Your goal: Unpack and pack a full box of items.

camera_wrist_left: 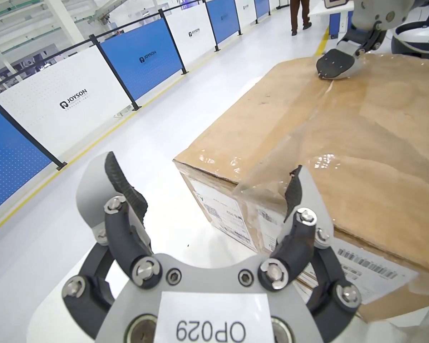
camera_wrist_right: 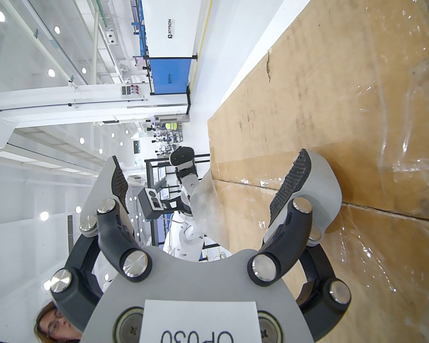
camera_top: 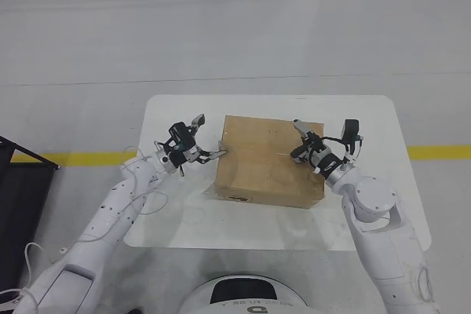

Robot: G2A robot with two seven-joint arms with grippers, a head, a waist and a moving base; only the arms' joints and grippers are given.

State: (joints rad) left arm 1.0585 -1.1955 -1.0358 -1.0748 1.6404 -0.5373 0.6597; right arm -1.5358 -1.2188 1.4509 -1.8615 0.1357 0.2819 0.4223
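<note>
Top view: a closed cardboard box (camera_top: 267, 161) is seen lying flat at the middle of a white table (camera_top: 361, 228), with one arm on each side. The left gripper (camera_top: 209, 138) is held at the box's left edge, near the far corner, with its fingers spread and nothing grasped. The right gripper (camera_top: 298, 140) is placed over the right part of the lid, likewise released and empty.

In the left wrist view, white printed labels (camera_wrist_left: 232, 215) are stuck to the box's side wall below the near corner. A barcode label (camera_wrist_left: 371, 266) is set farther along the same wall. A lifted flap of clear tape (camera_wrist_left: 268, 173) stands up from the top edge just beside one finger (camera_wrist_left: 295, 187) of the left gripper (camera_wrist_left: 204, 169); whether the two touch cannot be told. The other finger (camera_wrist_left: 125, 183) is held off the box, above the table. At the far end of the lid, a fingertip of the right gripper (camera_wrist_left: 334, 65) is rested on the cardboard.

In the right wrist view, the flaps are shown shut along a taped seam (camera_wrist_right: 379, 210), so the contents are hidden. Faint pen marks (camera_wrist_right: 245, 121) are scrawled on the lid. One finger (camera_wrist_right: 293, 183) of the right gripper (camera_wrist_right: 211, 160) is laid against the lid beside the seam. A white printed tag (camera_wrist_right: 200, 323) is fixed to the gripper's base.
</note>
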